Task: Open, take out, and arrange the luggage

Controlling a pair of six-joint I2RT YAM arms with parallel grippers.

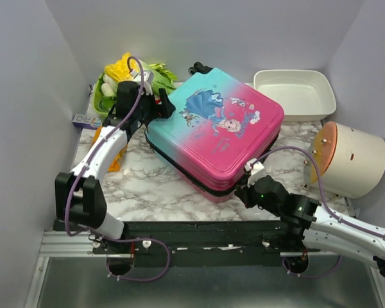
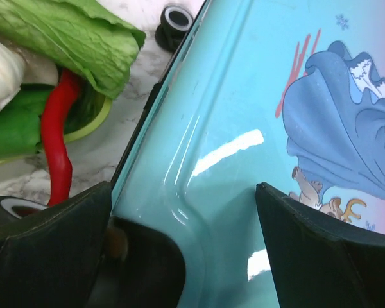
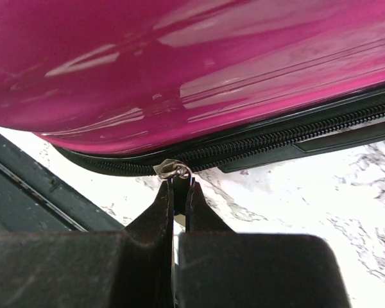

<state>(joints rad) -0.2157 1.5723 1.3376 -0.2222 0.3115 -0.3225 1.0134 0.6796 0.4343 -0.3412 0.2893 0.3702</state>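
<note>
The luggage [image 1: 215,131] lies flat and closed on the marble table, teal end at the back left, pink end near. My right gripper [image 3: 178,186] is shut on the black zipper pull hanging from the silver slider [image 3: 170,169] at the near pink edge [image 3: 179,70]; it shows in the top view [image 1: 244,190]. My left gripper [image 2: 183,218] is open and straddles the teal back-left corner [image 2: 231,128], one finger outside the edge and one over the lid; in the top view it is at that corner [image 1: 159,106].
A green bowl of toy vegetables [image 1: 125,80] with a red chili [image 2: 58,141] stands at the back left, beside the left gripper. A white tray [image 1: 295,93] sits at the back right. A white cylinder with an orange lid [image 1: 350,157] lies at the right.
</note>
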